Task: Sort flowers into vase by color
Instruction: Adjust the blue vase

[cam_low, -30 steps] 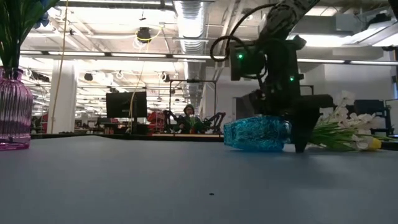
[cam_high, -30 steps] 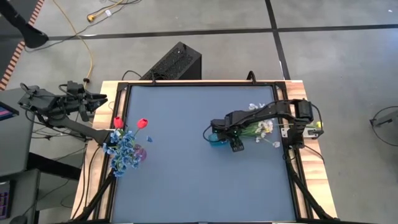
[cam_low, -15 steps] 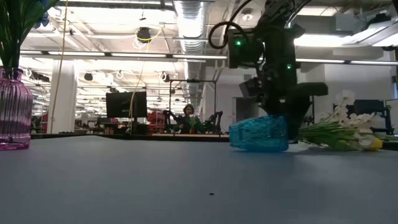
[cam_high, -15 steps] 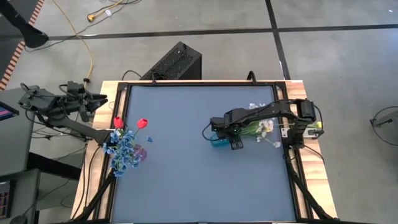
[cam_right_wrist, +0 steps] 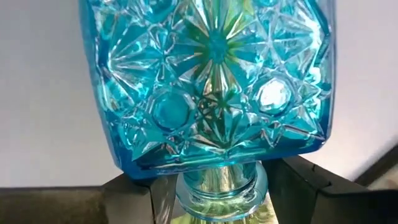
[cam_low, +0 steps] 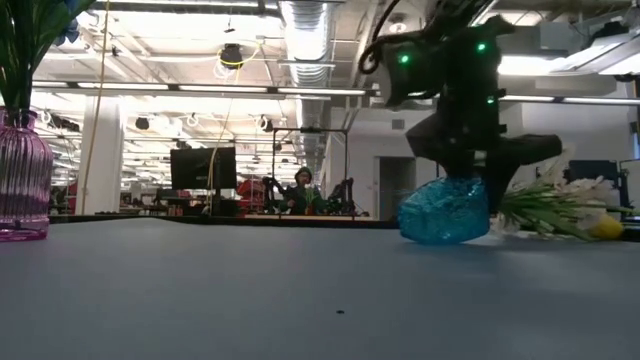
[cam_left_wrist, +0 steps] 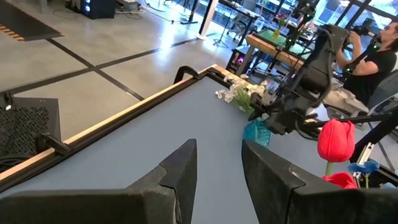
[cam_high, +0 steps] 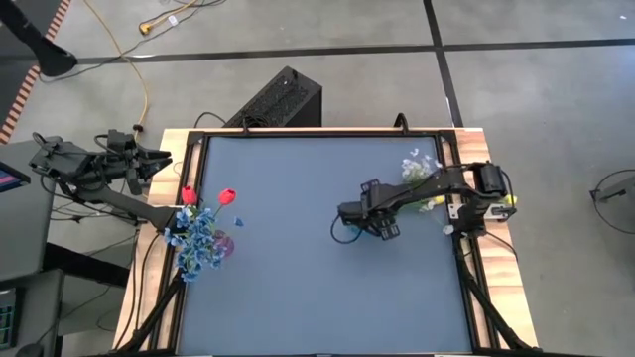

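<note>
A blue cut-glass vase [cam_low: 443, 212] stands tilted at the table's right, with my right gripper [cam_low: 480, 180] shut on it from above. In the high view the gripper [cam_high: 380, 226] covers the vase. White flower sprays [cam_low: 560, 205] [cam_high: 419, 167] stick out of its mouth on thin green stems, and green shows through the vase's neck. At the left edge a pink vase [cam_low: 22, 175] holds blue sprays [cam_high: 198, 238] and two red tulips [cam_high: 226, 196]. My left gripper [cam_left_wrist: 217, 174] waits open above the table's far left corner. My right gripper pinches the blue vase's narrow neck [cam_right_wrist: 217, 180] between its two fingers [cam_right_wrist: 140, 196], one on each side. The fingers slant down from above, from the table's right side. The vase hangs tilted below them, its base end [cam_low: 440, 238] low at the table.
A yellow tulip [cam_high: 508, 199] lies at the table's right edge. A black box [cam_high: 283, 97] stands on the floor beyond the far edge. The blue table top [cam_high: 298, 268] is bare in the middle and front. People sit in the room behind.
My right gripper has taken hold of the blue vase's neck, risen a little and tipped. The vase, which lay on its side, has swung round and come up at its neck end, shifting toward the table's right. The white flowers have swung toward the far edge.
</note>
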Robot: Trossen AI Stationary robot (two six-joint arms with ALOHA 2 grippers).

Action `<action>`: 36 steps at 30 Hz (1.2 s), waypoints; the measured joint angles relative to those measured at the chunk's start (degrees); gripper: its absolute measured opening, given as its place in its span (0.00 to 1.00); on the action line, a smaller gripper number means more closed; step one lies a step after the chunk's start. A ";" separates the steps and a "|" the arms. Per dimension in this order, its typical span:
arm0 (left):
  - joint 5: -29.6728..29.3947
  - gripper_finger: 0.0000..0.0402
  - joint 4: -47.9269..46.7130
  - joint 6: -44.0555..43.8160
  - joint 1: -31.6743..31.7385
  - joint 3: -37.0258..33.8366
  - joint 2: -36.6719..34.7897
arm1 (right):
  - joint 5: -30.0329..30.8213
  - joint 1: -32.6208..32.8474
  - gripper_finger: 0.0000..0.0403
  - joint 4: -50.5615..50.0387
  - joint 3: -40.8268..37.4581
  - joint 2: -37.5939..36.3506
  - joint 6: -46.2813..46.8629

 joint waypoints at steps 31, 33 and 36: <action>5.05 0.28 0.02 -2.68 0.00 0.00 0.00 | 12.60 18.16 0.85 24.48 0.97 0.04 -10.79; 5.05 0.28 0.02 -2.56 0.00 0.00 0.00 | 12.18 18.32 0.88 24.30 1.89 0.02 -9.97; 5.06 0.28 0.02 -2.55 0.00 0.00 0.00 | 12.07 18.64 0.90 23.29 3.63 0.02 -9.34</action>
